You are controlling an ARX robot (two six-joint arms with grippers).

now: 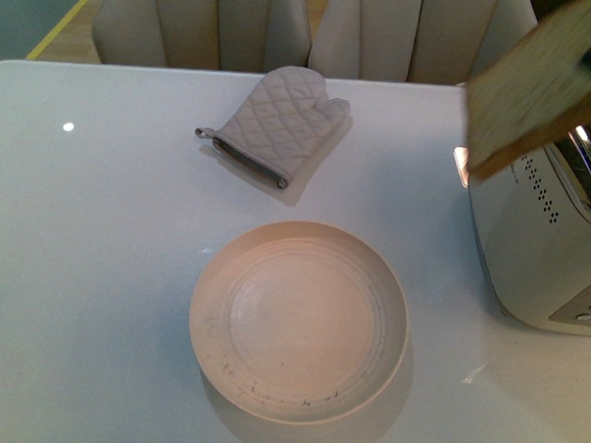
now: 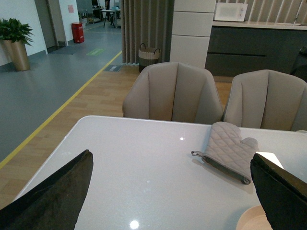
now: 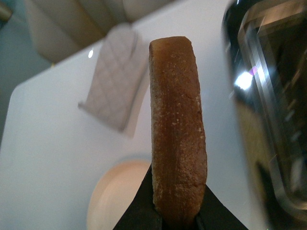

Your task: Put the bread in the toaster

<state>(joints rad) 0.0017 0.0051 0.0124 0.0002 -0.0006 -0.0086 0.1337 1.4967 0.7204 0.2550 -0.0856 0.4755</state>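
Observation:
The bread (image 1: 539,90), a thick tan speckled slice with brown crust, hangs tilted in the air at the front view's top right, just above and left of the toaster (image 1: 550,233). The off-white toaster with dot holes and a chrome top stands at the table's right edge. My right gripper (image 3: 176,218) is shut on the bread (image 3: 176,124), seen crust-edge on, with the chrome toaster top (image 3: 268,110) beside it. My left gripper (image 2: 172,191) is open and empty above the table's left part; its dark fingers (image 2: 53,196) frame the view.
An empty cream plate (image 1: 299,320) sits at the table's front middle. A quilted beige oven mitt (image 1: 280,123) lies behind it, also in the left wrist view (image 2: 229,149). Two beige chairs (image 1: 206,21) stand behind the white table (image 1: 99,233).

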